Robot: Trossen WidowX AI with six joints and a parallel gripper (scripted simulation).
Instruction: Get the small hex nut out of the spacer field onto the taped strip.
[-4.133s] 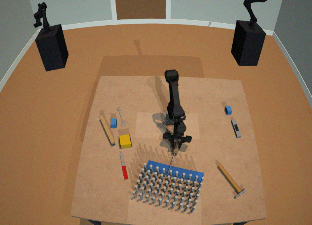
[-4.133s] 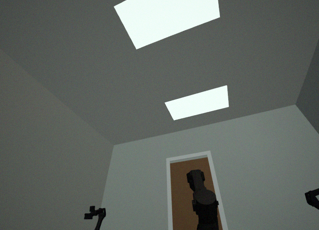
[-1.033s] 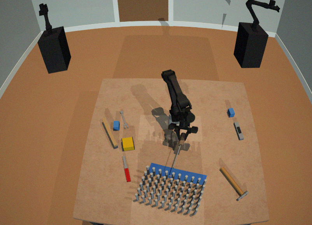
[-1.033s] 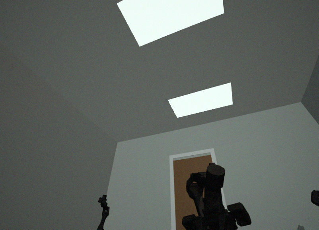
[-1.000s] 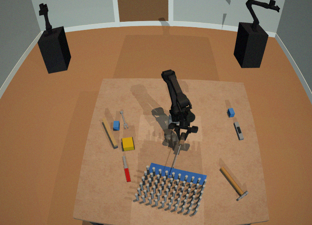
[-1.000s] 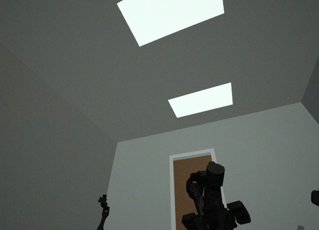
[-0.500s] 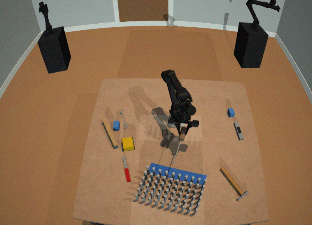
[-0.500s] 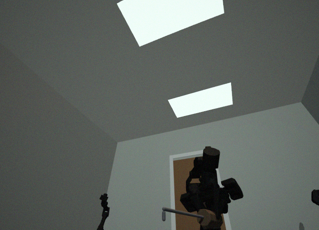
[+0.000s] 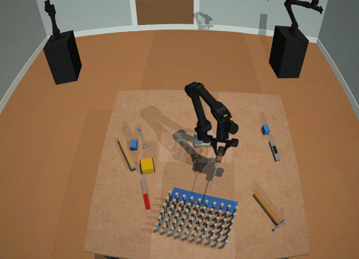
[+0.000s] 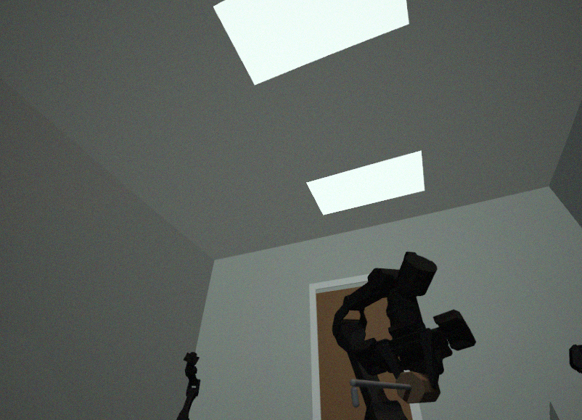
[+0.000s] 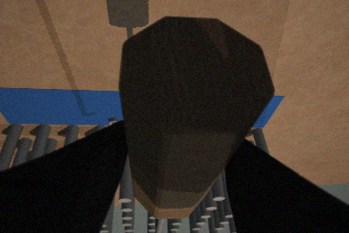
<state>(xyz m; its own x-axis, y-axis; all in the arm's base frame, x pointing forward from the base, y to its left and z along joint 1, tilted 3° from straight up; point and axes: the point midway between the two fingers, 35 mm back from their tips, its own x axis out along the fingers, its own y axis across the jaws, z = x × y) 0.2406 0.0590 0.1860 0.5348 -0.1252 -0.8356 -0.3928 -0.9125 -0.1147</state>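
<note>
The fingers (image 9: pixel 219 152) are clamping the wooden handle (image 9: pixel 220 157) of a hook tool (image 9: pixel 213 175), whose thin metal shaft is sloping down ahead of them toward the spacers (image 9: pixel 194 218), its tip hanging just short of the blue taped strip (image 9: pixel 220 200).

A small ring-shaped thing is lying on the strip, ahead of the tip and a little to one side; judging by its shape it is the hex nut (image 9: pixel 196 201), though it is too small to be sure. If so, the dragging is done. All spacers are standing upright as far as the top view shows. What is left, by my reading: setting the tool down on the tabletop (image 9: pixel 249 111) away from the field and the nut, releasing it, and pulling the arm free of everything.

In the wrist view the handle butt is blocking most of the field, hiding the hook end but not the nut. The exterior view is showing mostly ceiling and only the arm's underside with the tool.
</note>
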